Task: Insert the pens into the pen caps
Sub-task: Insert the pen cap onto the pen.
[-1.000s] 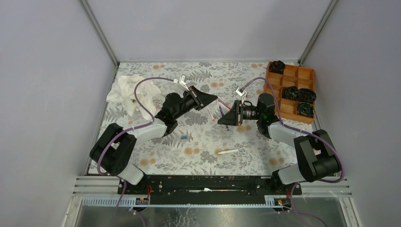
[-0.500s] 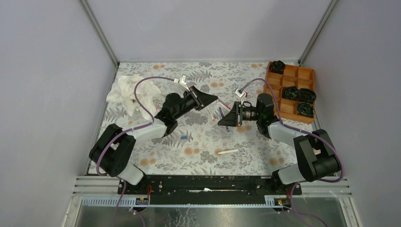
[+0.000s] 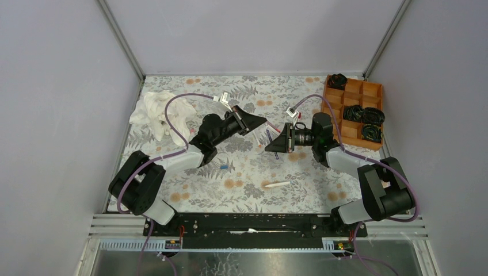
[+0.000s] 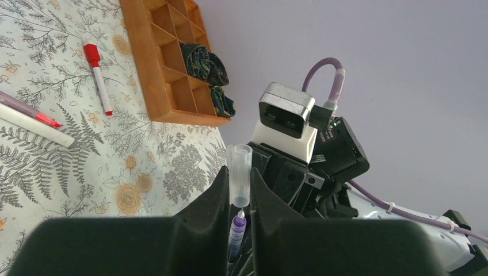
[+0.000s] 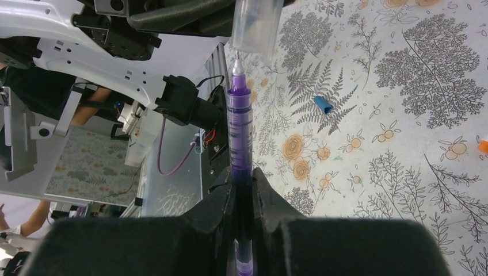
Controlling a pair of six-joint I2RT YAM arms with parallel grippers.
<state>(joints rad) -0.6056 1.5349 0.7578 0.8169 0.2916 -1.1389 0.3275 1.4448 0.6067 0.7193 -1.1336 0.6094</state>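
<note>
Right claw (image 5: 243, 183) is pinching the purple pen (image 5: 240, 115) low on its barrel. Left claw (image 4: 237, 187) is pinching the clear cap (image 4: 239, 158). Both are appearing light, rigid, slippery.

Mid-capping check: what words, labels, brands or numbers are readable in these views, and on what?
No text can be read in any view.
Barrel of the purple pen in the right hand: dark marks, too blurred to read.
Wall of the clear cap in the left hand: no print visible.
White barrel of the red-capped pen: no lettering legible.
Side of the orange tray: no label.
</note>
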